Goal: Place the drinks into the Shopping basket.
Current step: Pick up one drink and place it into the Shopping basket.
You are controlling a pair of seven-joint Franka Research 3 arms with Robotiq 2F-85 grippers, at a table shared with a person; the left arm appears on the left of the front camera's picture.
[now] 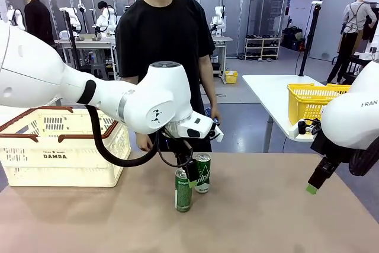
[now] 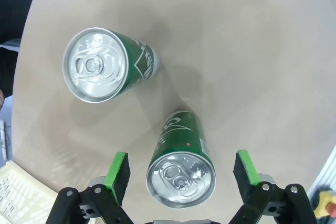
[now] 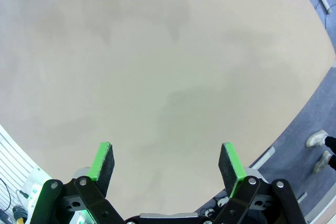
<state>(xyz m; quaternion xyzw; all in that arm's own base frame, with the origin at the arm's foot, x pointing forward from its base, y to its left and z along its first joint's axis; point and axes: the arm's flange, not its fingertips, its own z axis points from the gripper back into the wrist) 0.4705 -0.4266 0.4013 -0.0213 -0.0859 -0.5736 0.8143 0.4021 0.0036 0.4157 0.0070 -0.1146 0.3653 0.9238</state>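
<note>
Two green drinks cans with silver tops stand upright near the table's middle, one nearer (image 1: 183,191) and one just behind it (image 1: 202,173). My left gripper (image 1: 189,179) hangs over the nearer can. In the left wrist view its green-padded jaws are open (image 2: 181,157) on either side of that can (image 2: 181,179) without touching it, and the other can (image 2: 95,64) stands apart beyond. The cream Shopping basket (image 1: 59,146) with reddish-brown handles sits at the table's left. My right gripper (image 1: 314,185) hovers open over bare table (image 3: 165,148) at the right.
A person in a black shirt (image 1: 163,34) stands at the far edge, just behind the cans. A yellow mesh basket (image 1: 311,100) sits on a separate white table at the back right. A corner of the cream basket (image 2: 16,192) shows at the left wrist view's lower left.
</note>
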